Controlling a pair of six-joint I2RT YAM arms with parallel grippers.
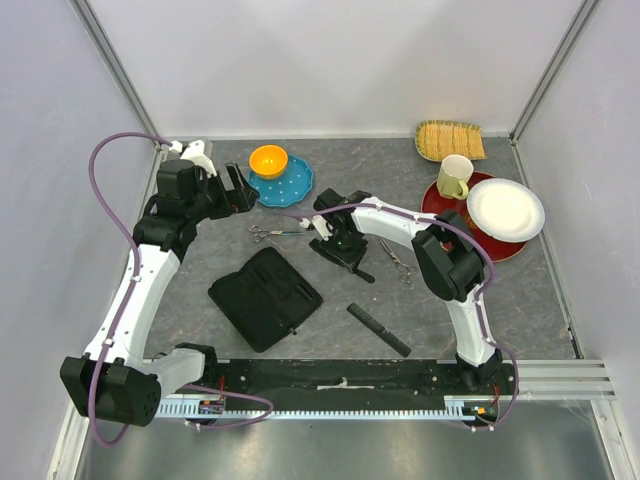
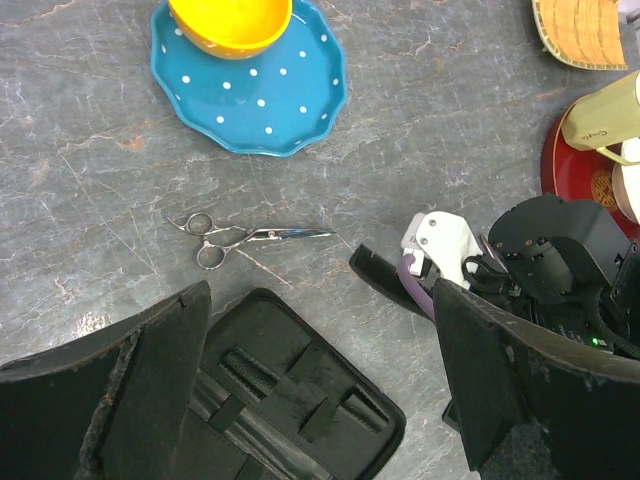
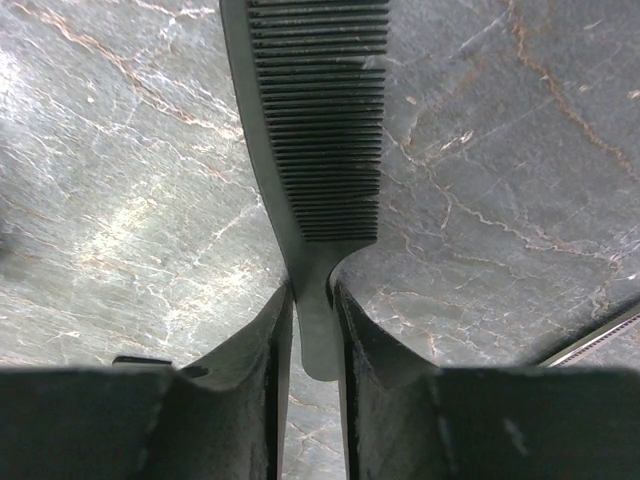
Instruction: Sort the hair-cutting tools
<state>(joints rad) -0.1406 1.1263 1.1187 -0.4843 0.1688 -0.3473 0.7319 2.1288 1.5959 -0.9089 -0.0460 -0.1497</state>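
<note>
One black comb lies on the grey table, and my right gripper is shut on its narrow handle, a finger pressed to each side. From above, that gripper sits mid-table. A second comb lies nearer the front. Silver scissors rest left of the right gripper; another pair of scissors lies to its right. My left gripper hangs open above the table, holding nothing, beyond the far edge of the open black zip case.
The zip case lies open at front left. A blue dotted plate with an orange bowl stands at the back. At back right are a red plate, a white plate, a cream mug and a woven tray.
</note>
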